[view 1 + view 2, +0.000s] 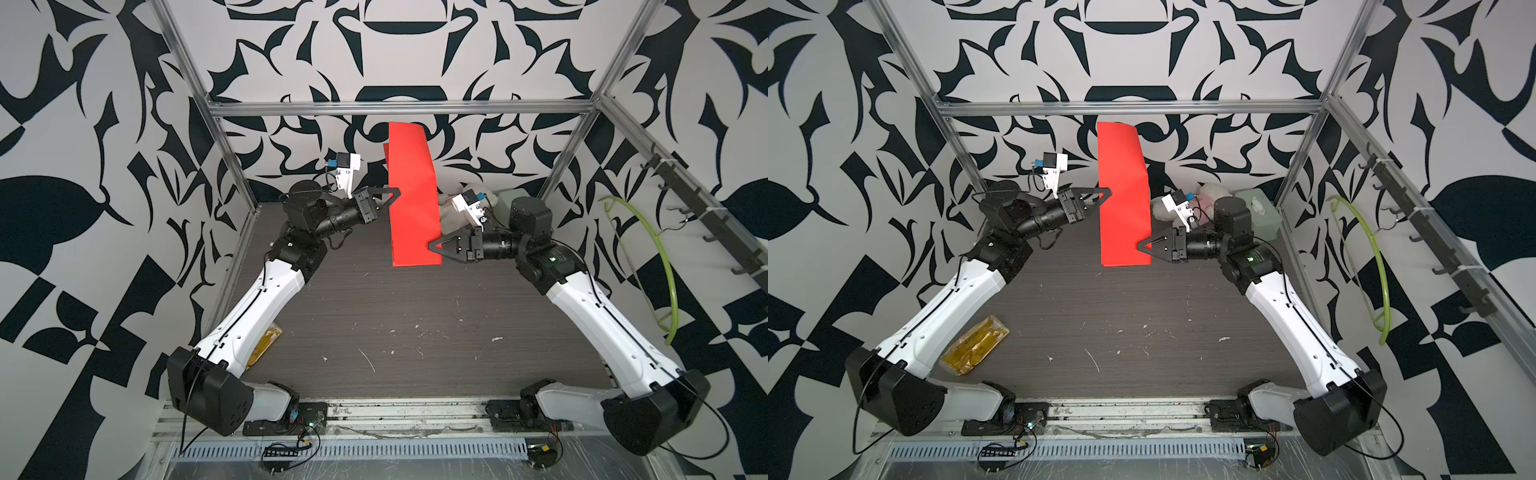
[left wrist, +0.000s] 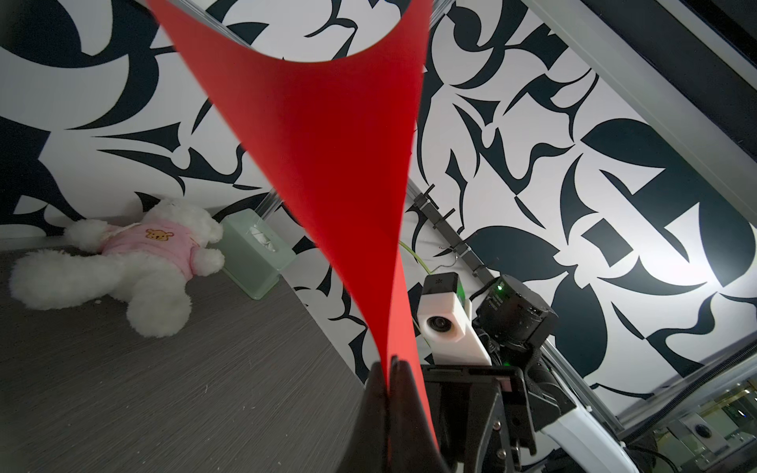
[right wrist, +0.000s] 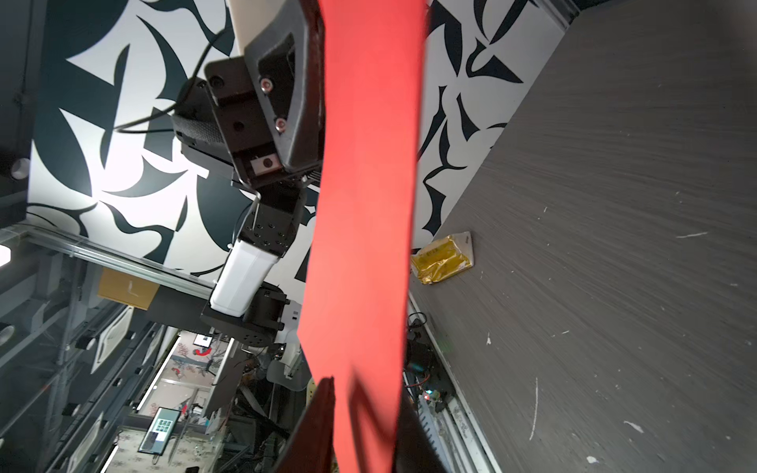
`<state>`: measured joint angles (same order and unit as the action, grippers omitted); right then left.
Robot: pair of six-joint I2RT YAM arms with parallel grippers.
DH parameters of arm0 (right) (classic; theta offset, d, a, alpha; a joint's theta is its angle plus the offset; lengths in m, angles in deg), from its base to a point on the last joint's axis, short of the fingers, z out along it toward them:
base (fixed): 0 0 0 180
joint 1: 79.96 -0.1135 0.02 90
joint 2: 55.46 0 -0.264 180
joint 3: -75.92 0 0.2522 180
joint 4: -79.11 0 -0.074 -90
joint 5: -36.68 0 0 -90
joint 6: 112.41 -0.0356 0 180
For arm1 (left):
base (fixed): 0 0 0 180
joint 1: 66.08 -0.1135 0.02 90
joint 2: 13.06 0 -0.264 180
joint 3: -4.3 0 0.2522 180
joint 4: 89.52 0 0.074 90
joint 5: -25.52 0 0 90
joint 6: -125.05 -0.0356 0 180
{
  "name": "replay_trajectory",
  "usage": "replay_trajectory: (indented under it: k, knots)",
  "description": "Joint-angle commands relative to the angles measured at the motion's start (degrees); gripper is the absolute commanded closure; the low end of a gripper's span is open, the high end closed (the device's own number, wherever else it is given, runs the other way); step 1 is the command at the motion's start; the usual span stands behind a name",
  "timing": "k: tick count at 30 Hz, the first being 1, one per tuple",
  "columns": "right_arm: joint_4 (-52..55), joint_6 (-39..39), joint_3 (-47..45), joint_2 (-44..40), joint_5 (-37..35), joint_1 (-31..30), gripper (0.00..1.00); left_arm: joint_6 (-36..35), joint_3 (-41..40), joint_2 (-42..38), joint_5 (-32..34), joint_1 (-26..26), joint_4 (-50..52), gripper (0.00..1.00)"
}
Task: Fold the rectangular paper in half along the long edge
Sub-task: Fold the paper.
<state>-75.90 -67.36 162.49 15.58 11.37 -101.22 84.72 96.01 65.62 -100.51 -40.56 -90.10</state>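
As both reach inward, left claw (image 1: 397, 193) pinches paper (image 1: 413, 208) tight; right claw's (image 1: 432, 246) hold unclear.

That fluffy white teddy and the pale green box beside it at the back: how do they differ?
The white teddy is soft, fluffy and irregular; the pale green box is smooth and straight-edged. The teddy lies sprawled in a pink shirt; the box stands upright, with a slot on top. Sprawled out, the teddy covers more table than the box. Both sit side by side in a far corner of the table.
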Motion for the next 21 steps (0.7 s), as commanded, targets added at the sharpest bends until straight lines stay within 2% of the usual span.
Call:
replay_trajectory:
  k: [1,2,3,4,5,7,10,11,12,14,17,18,19,20,21]
  knots:
    - [0.07,1.16,0.58,-2.22,1.48,-0.36,0.99,-0.31,2.55,0.57,-0.4,-0.12,-1.91,1.0]
    - [0.43,1.22,0.55,-2.44,1.67,-0.37,1.0,-0.43,2.64,0.54,-0.35,-0.12,-1.91,1.0]
    - [0.95,1.41,0.56,-2.57,1.51,-0.38,0.97,-0.45,2.73,0.62,-0.35,-0.12,-1.91,1.0]
    - [2.12,1.96,0.85,-2.59,1.12,-0.37,0.91,-0.44,2.84,0.7,-0.4,-0.15,-1.91,1.0]
    - [3.51,2.85,1.1,-2.65,0.89,-0.37,0.9,-0.47,3.01,0.73,-0.45,-0.12,-1.91,1.0]
    - [3.49,3.25,0.85,-2.99,0.88,-0.39,1.0,-0.36,3.24,1.09,-0.53,-0.14,-2.14,1.0]
    - [3.97,3.31,1.04,-3.11,1.13,-0.45,0.99,-0.35,3.69,1.47,-0.75,-0.12,-2.17,1.0]
    - [5.72,4.27,1.63,-2.82,0.77,-0.48,0.86,-0.28,3.82,1.44,-0.86,-0.12,-2.25,1.0]
    - [7.03,5.05,1.96,-2.67,0.52,-0.45,0.84,-0.34,3.99,1.5,-0.88,-0.16,-2.2,1.0]
    - [6.15,5.06,1.19,-3.12,0.43,-0.45,0.99,-0.51,4.17,1.57,-0.87,-0.17,-2.22,1.0]
    - [6.02,4.79,1.06,-3.16,0.73,-0.48,1.0,-0.59,4.48,1.83,-1.06,-0.12,-2.1,1.0]
    - [7.02,5.21,1.41,-2.96,0.27,-0.5,0.91,-0.45,4.57,1.82,-1.14,-0.12,-2.12,1.0]
    - [7.82,5.85,1.62,-2.78,0.14,-0.46,0.9,-0.45,4.58,1.78,-1.18,-0.12,-2.17,1.0]
    - [7.6,5.98,1.36,-2.88,0.09,-0.45,0.97,-0.48,4.53,1.8,-1.15,-0.17,-2.17,1.0]
    - [6.7,5.71,0.96,-3.16,0.09,-0.45,1.0,-0.47,4.56,1.76,-1.15,-0.13,-2.17,1.0]
